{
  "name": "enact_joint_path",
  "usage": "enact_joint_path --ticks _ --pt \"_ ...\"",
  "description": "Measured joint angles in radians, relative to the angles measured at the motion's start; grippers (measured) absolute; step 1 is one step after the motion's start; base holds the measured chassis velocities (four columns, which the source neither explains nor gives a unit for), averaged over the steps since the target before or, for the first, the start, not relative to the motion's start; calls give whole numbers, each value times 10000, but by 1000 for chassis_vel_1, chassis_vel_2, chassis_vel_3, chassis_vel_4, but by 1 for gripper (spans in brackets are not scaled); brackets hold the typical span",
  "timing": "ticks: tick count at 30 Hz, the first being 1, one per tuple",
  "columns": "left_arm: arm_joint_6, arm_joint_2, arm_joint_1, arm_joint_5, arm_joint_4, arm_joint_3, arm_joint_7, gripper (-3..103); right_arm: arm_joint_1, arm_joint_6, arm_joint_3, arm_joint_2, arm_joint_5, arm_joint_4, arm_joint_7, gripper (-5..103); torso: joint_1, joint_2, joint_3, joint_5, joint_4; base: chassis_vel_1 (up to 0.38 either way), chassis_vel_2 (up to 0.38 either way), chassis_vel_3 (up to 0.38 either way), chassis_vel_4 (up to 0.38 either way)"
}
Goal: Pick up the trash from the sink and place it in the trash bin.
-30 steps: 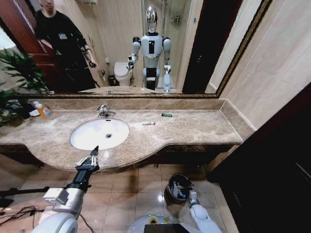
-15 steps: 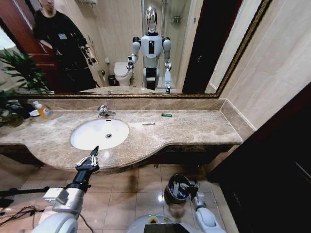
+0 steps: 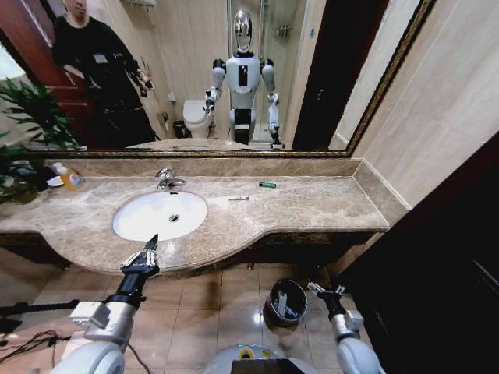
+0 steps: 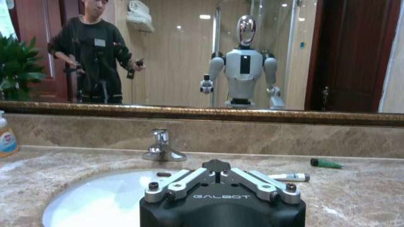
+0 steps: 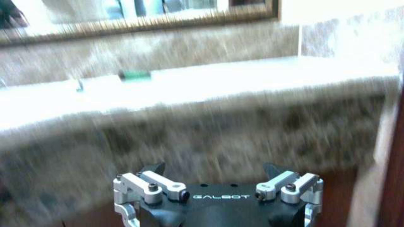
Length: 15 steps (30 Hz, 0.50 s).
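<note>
The white oval sink point(image 3: 160, 215) sits sunk in the brown marble bench. To its right on the bench lie a white tube point(image 3: 238, 198) and, farther right, a small green piece point(image 3: 267, 185). The dark round trash bin point(image 3: 285, 302) stands on the floor below, scraps inside.

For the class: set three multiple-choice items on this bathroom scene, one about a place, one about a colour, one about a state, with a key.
1. Where does the trash bin stand?
A. On the counter
B. On the floor below the counter
C. In the sink

2. What colour is the small piece on the counter nearest the mirror?
A. Green
B. Red
C. Yellow

3. What state is the right pincer in?
A. Shut on the tap
B. Shut on the soap bottle
C. Open, beside the bin

Key: 1 B, the bin sits on the tiles under the counter's edge. 2 A, it shows green in the head and left wrist views. 3 C, its fingers are spread, well above the bin's rim and off to its right. The left pincer hovers at the counter's front edge.
</note>
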Motion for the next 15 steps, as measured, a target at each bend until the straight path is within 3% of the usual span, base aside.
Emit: enact_joint_path --ticks 7,11,12,15 --pt "0 0 0 0 0 0 0 0 91 -685 183 -279 58 1644 11 100 0 0 0 -1 0 0 0 0 0" --pt "0 0 0 0 0 0 0 0 1275 -1856 27 -749 -135 2025 -210 100 1 0 1 -2 1 0 0 0 0" --pt "0 0 0 0 0 0 0 0 1275 -1856 27 -749 -135 2025 -210 100 1 0 1 -2 1 0 0 0 0" --pt "0 0 0 0 0 0 0 0 2388 -2684 -249 -909 -215 1579 -974 100 1 0 1 0 1 0 0 0 0"
